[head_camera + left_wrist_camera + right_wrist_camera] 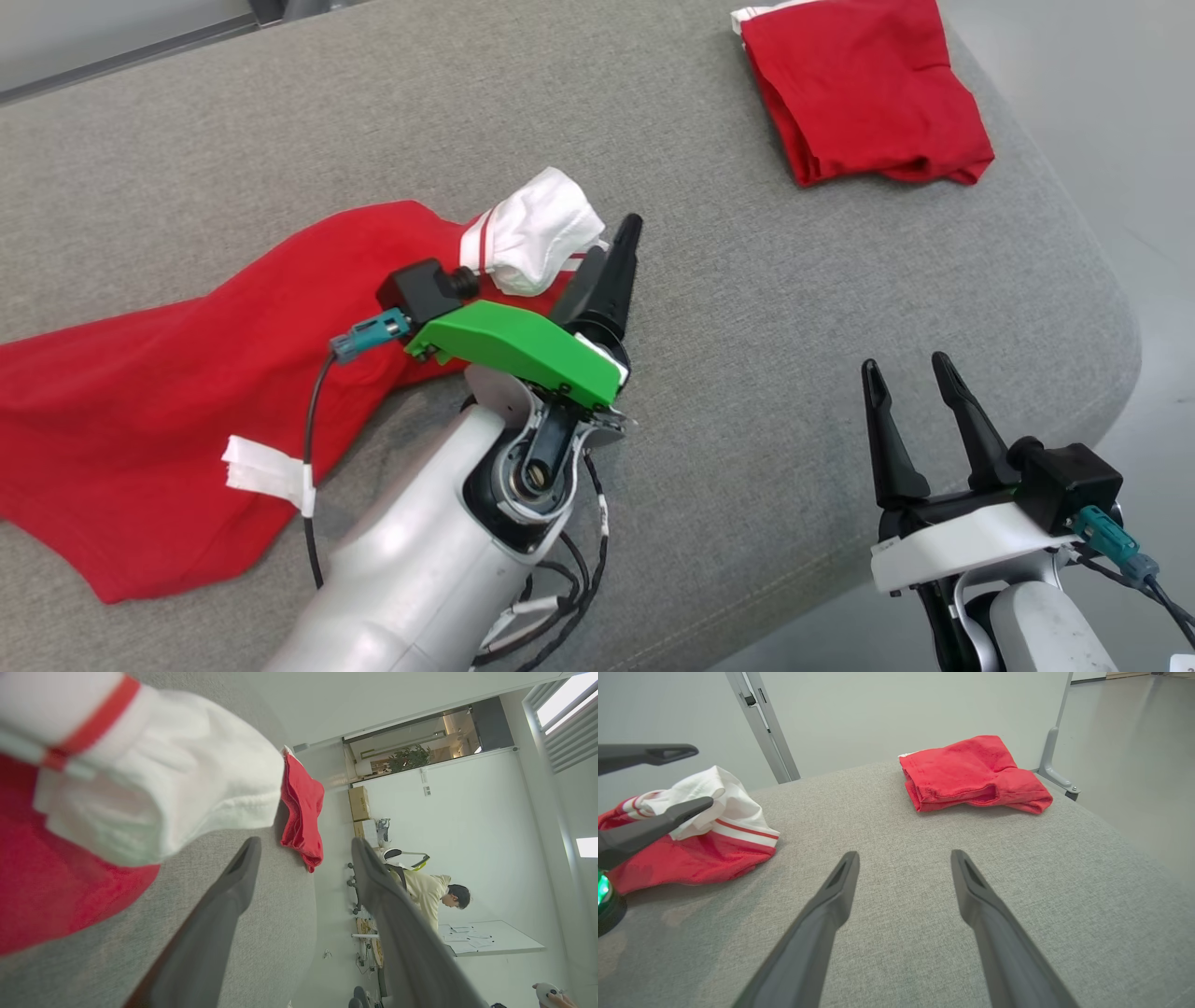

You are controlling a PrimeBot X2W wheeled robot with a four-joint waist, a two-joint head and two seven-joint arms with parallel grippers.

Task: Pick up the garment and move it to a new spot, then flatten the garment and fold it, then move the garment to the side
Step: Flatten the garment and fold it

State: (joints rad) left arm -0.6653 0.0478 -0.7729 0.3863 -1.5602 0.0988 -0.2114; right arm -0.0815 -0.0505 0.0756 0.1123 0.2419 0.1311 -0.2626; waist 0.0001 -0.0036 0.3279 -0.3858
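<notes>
Lying crumpled at nine o'clock: garment (140,401); flattening and folding are outstanding. Left tool (304,845), right tool (906,364): both stand wide, empty.

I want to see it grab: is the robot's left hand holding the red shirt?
No, the left hand is open beside the red shirt, with nothing between its fingers.

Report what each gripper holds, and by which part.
Nothing held: left gripper open beside the white sleeve of the red garment, right gripper open over the cushion.
</notes>
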